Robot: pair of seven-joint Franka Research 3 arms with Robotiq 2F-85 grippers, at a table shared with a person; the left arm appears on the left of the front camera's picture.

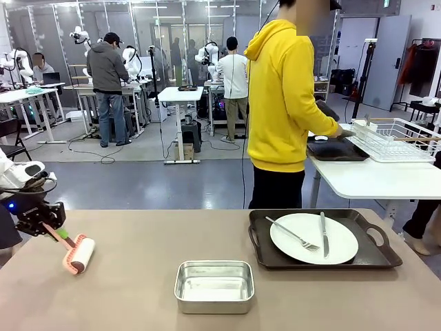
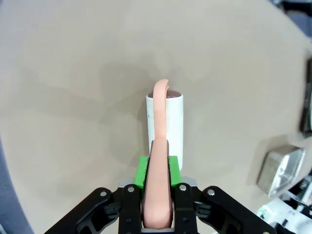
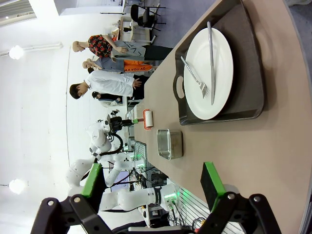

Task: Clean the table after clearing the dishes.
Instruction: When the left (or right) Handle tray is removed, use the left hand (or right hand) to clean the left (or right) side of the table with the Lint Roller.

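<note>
Your left claw [image 2: 157, 175] was clamped on one roller [image 1: 79, 255] near the worktop's [image 1: 138, 289] left edge, and your right claw [image 3: 152, 180] stood apart. One tray [image 1: 375, 256] with one plate [image 1: 296, 252], one fork [image 1: 293, 233] and one knife [image 1: 324, 236] sat at the right. One steel pan [image 1: 214, 285] sat by the front edge, with bare room between it and the roller.

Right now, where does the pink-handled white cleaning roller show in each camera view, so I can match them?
Front view: pink-handled white cleaning roller, lower left, held by the shut left end effector.
Left wrist view: roller at centre, its handle clamped between the green pads.
Right wrist view: roller small, left of centre, just above the rectangular steel pan.
Shared landmark: that steel pan.
</note>
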